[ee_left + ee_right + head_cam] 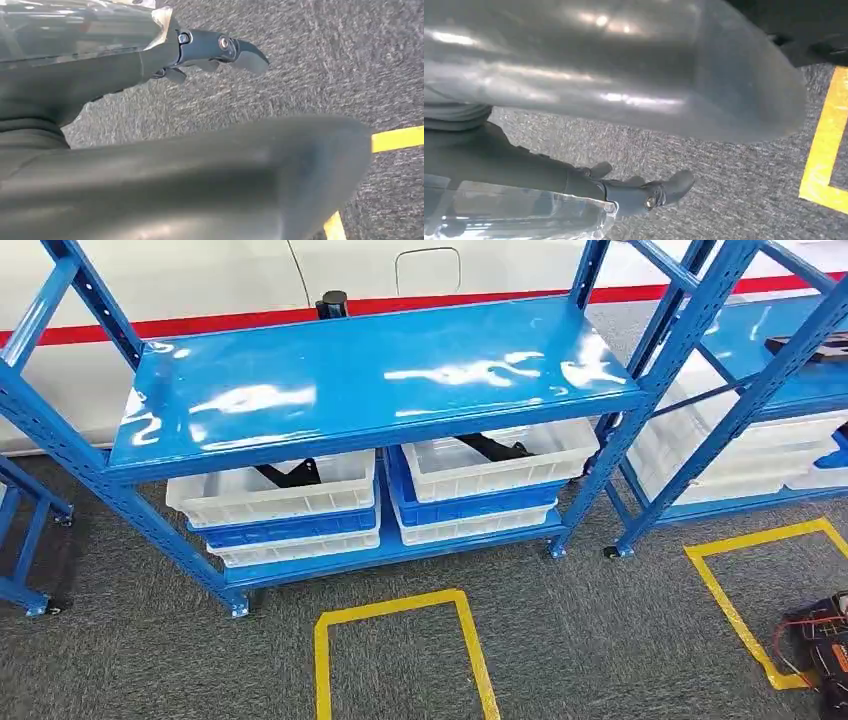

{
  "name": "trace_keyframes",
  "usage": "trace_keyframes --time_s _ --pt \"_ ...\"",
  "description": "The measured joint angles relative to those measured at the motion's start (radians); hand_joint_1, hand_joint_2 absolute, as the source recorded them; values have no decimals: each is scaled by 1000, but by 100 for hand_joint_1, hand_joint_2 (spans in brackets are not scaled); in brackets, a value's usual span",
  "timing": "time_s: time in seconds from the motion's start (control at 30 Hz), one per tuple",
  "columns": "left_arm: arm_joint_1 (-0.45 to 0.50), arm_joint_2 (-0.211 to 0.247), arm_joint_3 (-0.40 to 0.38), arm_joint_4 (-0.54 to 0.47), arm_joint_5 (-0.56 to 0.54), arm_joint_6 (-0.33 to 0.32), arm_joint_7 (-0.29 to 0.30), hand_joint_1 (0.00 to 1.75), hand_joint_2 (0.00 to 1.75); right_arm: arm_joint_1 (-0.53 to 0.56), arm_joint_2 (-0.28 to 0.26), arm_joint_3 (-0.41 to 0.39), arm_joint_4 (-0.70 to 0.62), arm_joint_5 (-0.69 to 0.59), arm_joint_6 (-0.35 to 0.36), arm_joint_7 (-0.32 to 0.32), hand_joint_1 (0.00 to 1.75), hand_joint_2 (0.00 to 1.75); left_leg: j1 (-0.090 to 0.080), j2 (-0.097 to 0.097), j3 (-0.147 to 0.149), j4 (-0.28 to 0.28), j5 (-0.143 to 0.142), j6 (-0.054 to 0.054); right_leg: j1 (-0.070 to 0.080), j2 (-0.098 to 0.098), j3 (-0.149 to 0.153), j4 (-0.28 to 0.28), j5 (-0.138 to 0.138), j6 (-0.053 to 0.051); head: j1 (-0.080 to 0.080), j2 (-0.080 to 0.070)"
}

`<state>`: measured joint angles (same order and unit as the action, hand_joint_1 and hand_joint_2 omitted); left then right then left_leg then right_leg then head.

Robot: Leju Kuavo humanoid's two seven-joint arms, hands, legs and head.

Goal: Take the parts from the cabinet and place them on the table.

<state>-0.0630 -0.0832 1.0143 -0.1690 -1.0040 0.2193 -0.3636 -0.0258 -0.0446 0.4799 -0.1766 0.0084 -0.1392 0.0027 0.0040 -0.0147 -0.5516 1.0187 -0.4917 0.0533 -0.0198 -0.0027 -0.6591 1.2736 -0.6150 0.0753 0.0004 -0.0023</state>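
Observation:
A blue rack (370, 370) stands ahead of me in the head view. On its low shelf sit two white bins stacked on blue and white ones. A black part (290, 473) lies in the left white bin (270, 502), and another black part (492, 447) lies in the right white bin (500, 475). My left hand (175, 170) hangs over grey carpet with its dark fingers (210, 47) stretched out and apart from the thumb, holding nothing. My right hand (624, 75) hangs the same way, fingers (644, 192) extended and nothing in them.
A second blue rack (760, 340) with white bins stands to the right. Yellow tape squares (400, 605) mark the grey carpet before each rack. A small black cylinder (332, 303) stands at the top shelf's back edge. Dark equipment with red wires (825, 635) lies at bottom right.

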Motion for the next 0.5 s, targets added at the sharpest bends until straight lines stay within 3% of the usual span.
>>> trace_keyframes --time_s 0.03,0.07,0.1,0.13,0.17,0.2,0.23,0.27,0.3,0.33,0.43,0.47,0.5 --pt "1 -1 0 0 0 0 1 0 0 3 -1 0 0 2 0 0 0 0 1 -3 12 0 -7 -4 -1 0 29 -87 52 19 1 0" --pt "1 -1 0 0 0 0 2 0 0 4 -3 0 0 3 0 0 0 0 3 -5 23 0 -15 -8 -2 0 64 -184 107 30 2 0" --pt "2 -1 0 0 0 0 2 0 0 5 -3 0 0 4 2 0 0 0 3 -5 20 -1 -22 -15 -2 0 82 -232 138 22 3 0" --pt "1 0 0 0 0 1 2 0 0 4 -2 0 1 4 5 0 0 0 -2 -6 35 2 -28 -21 2 -3 73 -239 102 -4 3 0" --pt "-1 0 0 0 0 1 2 0 0 -1 -2 0 1 5 6 0 0 0 -4 -4 30 1 -33 -27 8 -7 77 -235 103 -24 3 0" --pt "0 0 0 0 0 1 2 0 0 -1 -2 0 1 5 6 0 0 0 -4 -4 39 5 -33 -34 6 -5 79 -237 124 -35 -2 0" --pt "2 0 0 0 0 2 2 0 0 0 -2 0 1 5 6 0 0 0 -3 -5 40 13 -32 -37 5 -4 80 -237 120 -47 -1 0" --pt "1 2 0 0 0 2 2 0 0 3 1 0 1 5 6 0 0 0 -1 -5 41 19 -37 -39 -4 -3 101 -240 120 -53 -4 0" --pt "2 2 0 0 0 2 2 0 0 4 0 0 1 6 5 -1 0 0 0 0 30 39 -50 -45 -4 -5 110 -243 117 -58 -2 0" --pt "0 1 0 0 0 2 2 0 0 2 -1 0 1 8 3 -2 0 0 1 6 6 87 -76 -50 -4 -5 114 -242 113 -64 -9 0" --pt "1 1 0 0 1 2 3 0 0 2 -1 0 1 10 2 -3 0 0 5 10 -126 287 -154 -60 -1 -4 120 -242 101 -75 -9 0" --pt "2 1 0 0 1 2 3 0 0 3 -1 0 1 10 2 -3 0 0 5 10 -150 301 -146 -60 -1 -3 125 -242 96 -74 -9 0" --pt "3 1 0 0 1 2 3 0 0 5 0 0 1 10 2 -3 0 0 5 10 -152 277 -115 -58 -1 -2 133 -242 91 -73 -8 0"
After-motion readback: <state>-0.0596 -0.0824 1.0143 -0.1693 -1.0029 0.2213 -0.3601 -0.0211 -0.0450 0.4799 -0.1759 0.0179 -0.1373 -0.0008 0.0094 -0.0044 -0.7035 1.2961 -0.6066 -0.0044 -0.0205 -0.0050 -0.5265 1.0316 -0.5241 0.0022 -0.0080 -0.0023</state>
